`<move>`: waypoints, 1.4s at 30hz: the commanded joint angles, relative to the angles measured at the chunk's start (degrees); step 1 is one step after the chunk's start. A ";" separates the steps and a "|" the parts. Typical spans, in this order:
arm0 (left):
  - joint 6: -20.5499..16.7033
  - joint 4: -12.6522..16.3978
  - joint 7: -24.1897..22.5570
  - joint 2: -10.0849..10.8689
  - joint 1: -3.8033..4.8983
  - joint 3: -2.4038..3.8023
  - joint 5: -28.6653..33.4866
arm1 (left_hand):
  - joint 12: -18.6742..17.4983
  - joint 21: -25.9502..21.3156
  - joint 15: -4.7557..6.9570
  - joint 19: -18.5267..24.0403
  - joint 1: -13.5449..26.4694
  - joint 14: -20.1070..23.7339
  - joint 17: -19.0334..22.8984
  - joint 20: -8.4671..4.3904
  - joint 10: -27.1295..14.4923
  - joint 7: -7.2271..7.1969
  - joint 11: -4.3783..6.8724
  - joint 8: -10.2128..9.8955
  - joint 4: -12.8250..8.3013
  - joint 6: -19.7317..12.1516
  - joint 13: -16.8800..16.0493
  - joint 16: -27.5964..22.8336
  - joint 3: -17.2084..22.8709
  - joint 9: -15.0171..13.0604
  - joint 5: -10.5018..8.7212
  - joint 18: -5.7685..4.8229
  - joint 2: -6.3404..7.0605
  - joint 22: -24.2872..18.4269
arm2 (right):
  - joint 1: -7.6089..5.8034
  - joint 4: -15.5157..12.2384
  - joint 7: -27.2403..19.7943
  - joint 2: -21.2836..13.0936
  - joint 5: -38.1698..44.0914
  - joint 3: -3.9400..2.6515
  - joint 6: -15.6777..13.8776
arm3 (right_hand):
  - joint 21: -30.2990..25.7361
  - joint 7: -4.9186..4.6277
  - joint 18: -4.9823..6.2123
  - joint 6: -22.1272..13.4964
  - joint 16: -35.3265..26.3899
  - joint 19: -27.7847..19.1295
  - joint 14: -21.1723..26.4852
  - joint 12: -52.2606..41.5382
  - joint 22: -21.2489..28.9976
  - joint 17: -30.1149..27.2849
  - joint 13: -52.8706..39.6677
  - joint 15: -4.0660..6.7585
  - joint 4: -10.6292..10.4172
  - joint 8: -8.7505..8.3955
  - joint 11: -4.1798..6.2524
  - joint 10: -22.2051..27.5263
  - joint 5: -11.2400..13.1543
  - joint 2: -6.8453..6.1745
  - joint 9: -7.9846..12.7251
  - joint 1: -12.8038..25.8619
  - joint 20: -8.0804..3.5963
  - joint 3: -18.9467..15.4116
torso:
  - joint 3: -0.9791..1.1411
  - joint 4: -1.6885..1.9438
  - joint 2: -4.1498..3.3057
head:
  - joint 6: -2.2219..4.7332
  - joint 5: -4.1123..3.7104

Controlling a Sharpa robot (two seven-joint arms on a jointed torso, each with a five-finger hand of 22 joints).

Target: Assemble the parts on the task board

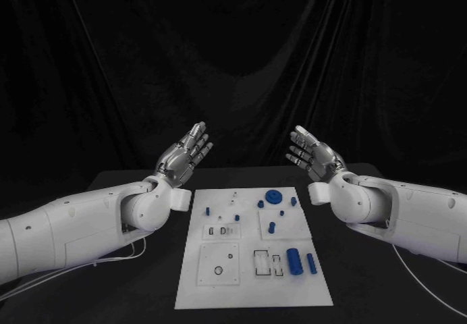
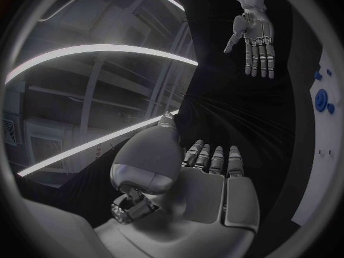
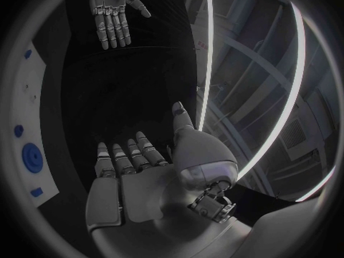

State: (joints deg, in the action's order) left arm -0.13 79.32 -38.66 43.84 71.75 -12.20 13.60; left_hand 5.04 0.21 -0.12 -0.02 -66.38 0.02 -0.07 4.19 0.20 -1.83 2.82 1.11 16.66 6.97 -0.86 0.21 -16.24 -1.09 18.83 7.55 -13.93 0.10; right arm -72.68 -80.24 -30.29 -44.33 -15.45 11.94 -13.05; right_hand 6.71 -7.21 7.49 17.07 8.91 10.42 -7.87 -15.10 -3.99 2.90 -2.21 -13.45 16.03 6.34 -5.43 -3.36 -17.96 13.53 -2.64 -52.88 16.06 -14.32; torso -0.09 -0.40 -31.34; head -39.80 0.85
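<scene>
While the parts wait, both arms hang raised above the far end of the board, which lies flat in the middle of the black tabletop. The left hand is lifted over the tabletop just off the board's far left corner, palm turned inward, fingers straight and slightly spread, holding nothing. The right hand mirrors it off the board's far right corner, fingers likewise extended and apart, also bare. The two palms face each other across the board, well apart, and neither touches the board or any piece.

On the board, the blue parts look scattered and loose. A round disc sits near the far edge, with a small knob just beside it. Small pegs dot the board's middle, one peg standing near its left edge. Toward the near right corner a thick cylinder and a thinner rod lie side by side, next to an outlined rectangular slot that looks unfilled. A round hole in the near left panel also appears open.

Judging by this, assembly has hardly begun, if at all: whether any small peg is already seated is too small to tell, the larger pieces lie unplaced, and every pick and insertion seems still ahead.
</scene>
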 commanded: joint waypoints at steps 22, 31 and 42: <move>3.66 3.94 2.18 6.61 0.21 0.06 0.39 | 1.10 -0.21 -2.59 0.02 -3.25 -0.02 0.07 3.04 0.04 2.12 -2.47 0.67 -0.19 2.36 -0.16 -0.21 2.20 -0.35 8.00 1.02 -1.10 -0.10 | -7.84 1.93 31.11 3.48 102.69 -0.06 12.39 | 4.85 2.50 3.09 21.12 6.56 51.31 -53.80 -9.87 0.23 4.35 -1.37 7.78 -20.24 3.21 -2.68 -29.34 4.96 -14.74 -1.06 -28.16 -4.09 17.56 | -0.11 0.21 -0.91 | -8.37 1.94; 3.33 5.09 2.70 7.35 0.70 0.07 0.39 | 1.69 -0.21 -3.77 0.02 -4.42 -0.02 0.07 4.57 0.09 2.56 -2.52 0.83 -0.41 2.88 -0.25 -0.21 2.94 -0.43 9.92 1.30 -0.95 -0.10 | -8.30 2.37 26.39 4.61 119.49 -0.07 15.38 | 2.43 3.15 3.11 24.40 4.08 54.05 -55.86 -7.61 0.20 5.54 -1.41 9.47 -18.61 2.80 -0.54 -33.39 4.58 -13.79 -1.18 -27.77 -5.17 19.06 | -0.42 0.40 -2.01 | -8.55 1.41; 3.34 5.76 3.31 7.65 1.11 0.07 0.39 | 2.52 0.18 -4.94 -0.41 -6.39 -0.33 -0.24 6.52 0.23 4.50 -3.29 2.29 -1.00 6.98 -0.37 0.56 4.31 -0.99 13.12 2.19 -0.81 0.22 | -8.30 6.06 21.62 7.79 123.55 -0.07 11.90 | 25.82 5.78 0.74 28.99 28.66 61.77 -68.61 1.34 -19.25 23.89 -1.37 14.80 -7.83 0.28 2.06 -41.41 1.55 -14.72 -1.20 -28.00 -13.99 32.76 | -1.02 0.66 -3.51 | -7.48 1.66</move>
State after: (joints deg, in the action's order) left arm 2.76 84.88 -35.22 51.38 72.66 -12.20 13.72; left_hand 7.36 0.20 -4.83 -0.52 -72.32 -0.33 -0.22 10.40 0.42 2.59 -0.23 3.18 15.64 13.65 -1.19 0.61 -12.20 -2.04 31.77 9.32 -14.73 0.27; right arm -80.90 -74.60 -6.36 -36.80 104.21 11.92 -0.05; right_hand 30.18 -1.83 8.89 46.01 34.63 73.12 -77.05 -14.87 -21.26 24.58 -3.66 1.30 7.26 7.03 -3.60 -44.24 -16.61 -1.07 -3.91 -81.64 2.51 16.71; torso -0.93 0.19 -34.37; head -47.48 2.44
